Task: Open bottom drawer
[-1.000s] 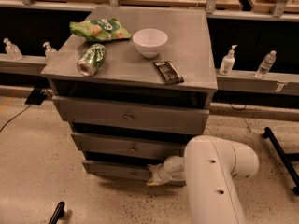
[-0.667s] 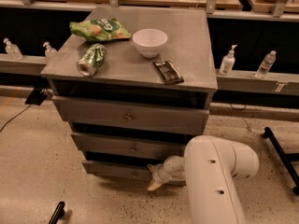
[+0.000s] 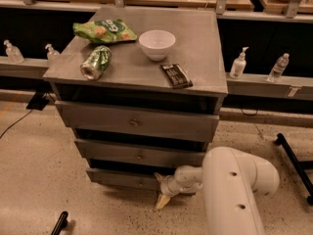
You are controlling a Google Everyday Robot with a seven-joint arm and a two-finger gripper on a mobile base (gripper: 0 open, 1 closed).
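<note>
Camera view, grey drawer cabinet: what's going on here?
A white robot arm reaches low to the cabinet, its tool at the front of the bottom drawer, fingers apart, gripping nothing that I can see. That drawer does not look pulled out yet. On top lie a green chip bag, a green can on its side, a white bowl and a dark snack bar.

The gripper [image 3: 161, 190] sits low in front of the cabinet [image 3: 200, 53], at the right end of the bottom drawer [image 3: 117, 178], and hides that part of the front (the knob can still be made out). The white arm [image 3: 237, 190] behind it is cut off by the near edge. A black leg [image 3: 293, 159] on the right runs out of view. The print on the dark wrapper [image 3: 176, 76] is too small to read.
</note>
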